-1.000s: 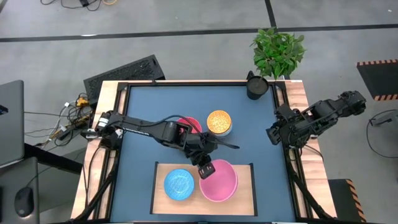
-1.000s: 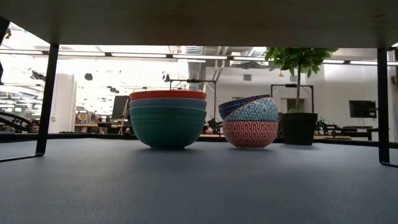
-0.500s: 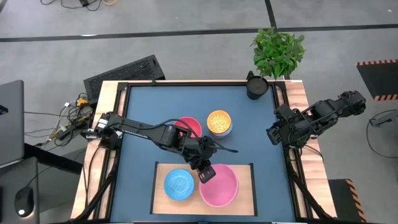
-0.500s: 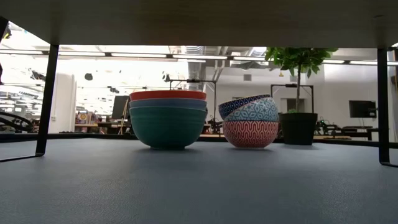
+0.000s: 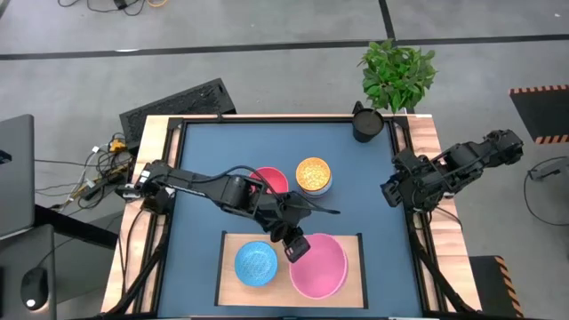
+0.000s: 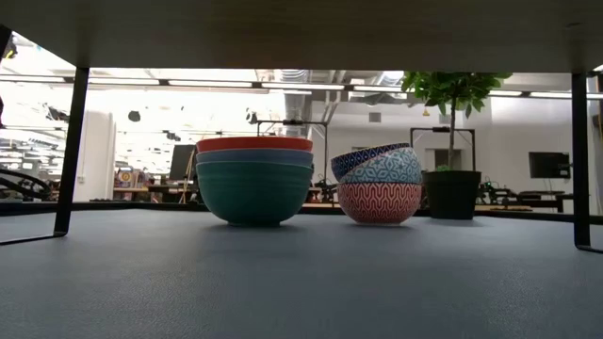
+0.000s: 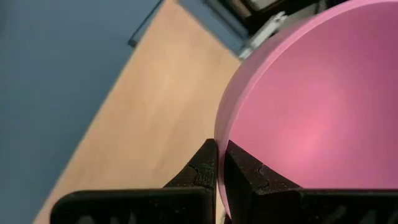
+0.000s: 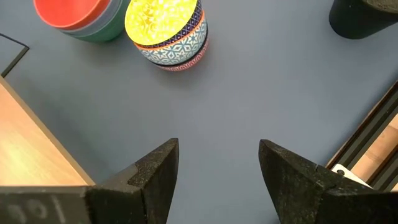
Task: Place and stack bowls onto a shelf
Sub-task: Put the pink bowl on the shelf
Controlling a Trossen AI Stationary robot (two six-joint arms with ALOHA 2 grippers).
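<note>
A wide pink bowl (image 5: 320,267) is over the right half of the pale wooden shelf (image 5: 233,242), with my left gripper (image 5: 296,248) shut on its far-left rim. A small light-blue patterned bowl (image 5: 256,264) stands on the shelf's left half. On the blue tabletop behind the shelf, a stack of wide bowls, red on top (image 6: 254,179), rests on its green bottom bowl. Beside it stands a stack of small patterned bowls (image 6: 379,184), yellow inside (image 5: 313,174). My right gripper (image 8: 217,168) hangs open over the table's right edge, nothing between its fingers. My left gripper pinches the pink bowl's rim (image 7: 218,124) between its two fingers, one finger inside the bowl (image 7: 245,171) and one outside. The fingers slant down from the table's far left. The bowl sits mouth up over the shelf; whether its base touches the board is hidden.
A dark pot (image 5: 366,123) stands at the table's far right corner, with a plant (image 5: 397,73) growing out of it. The shelf is raised on thin black legs (image 6: 71,151). Bare blue tabletop (image 5: 364,204) lies right of the bowl stacks.
My left gripper, still shut on the pink bowl's rim, has risen a little and drawn toward the near edge. The bowl has shifted with it toward the shelf's near right corner. My right arm has kept still.
</note>
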